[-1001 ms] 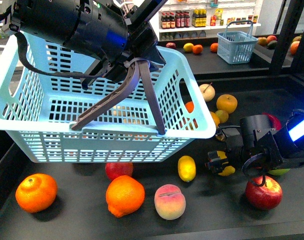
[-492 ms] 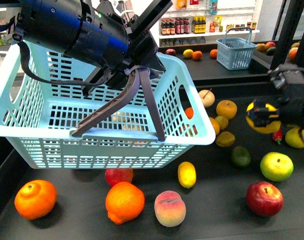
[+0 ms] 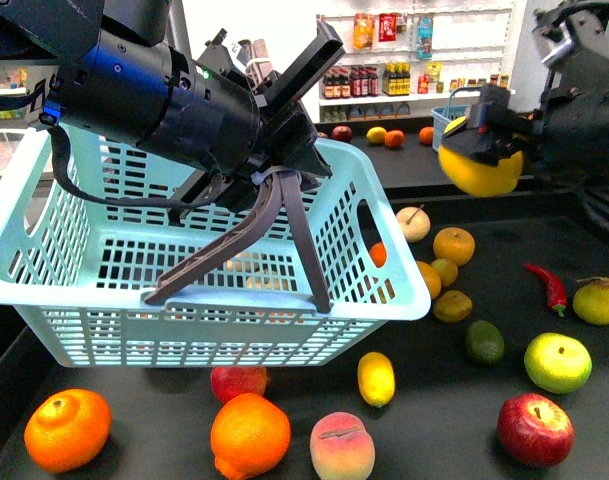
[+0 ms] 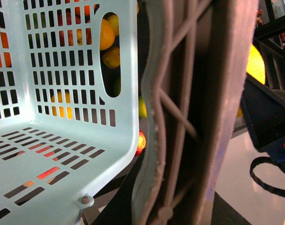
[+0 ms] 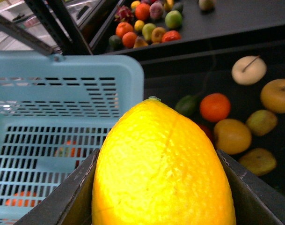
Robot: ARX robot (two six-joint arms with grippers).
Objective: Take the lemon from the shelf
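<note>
My right gripper [image 3: 481,150] is shut on the lemon [image 3: 479,170], a bright yellow oval held in the air above the shelf's black deck [image 3: 434,420], to the right of the light blue basket [image 3: 184,260]. In the right wrist view the lemon [image 5: 163,164] fills the space between both dark fingers [image 5: 72,199]. My left gripper [image 3: 269,175] is shut on the grey-brown basket handle [image 3: 289,235] and holds the basket up over the deck. The handle [image 4: 189,117] and a basket wall [image 4: 62,93] fill the left wrist view; the jaws themselves are hidden there.
Loose fruit lies on the deck: a second small yellow oval fruit [image 3: 375,378], two oranges [image 3: 67,428] [image 3: 249,435], a peach [image 3: 341,445], a red apple [image 3: 534,428], a yellow-green apple [image 3: 557,362], a red chili [image 3: 550,288]. More fruit sits behind the basket.
My right gripper has risen from the deck, carrying the lemon up to basket-rim height. The left gripper still holds the basket, which has shifted only slightly.
</note>
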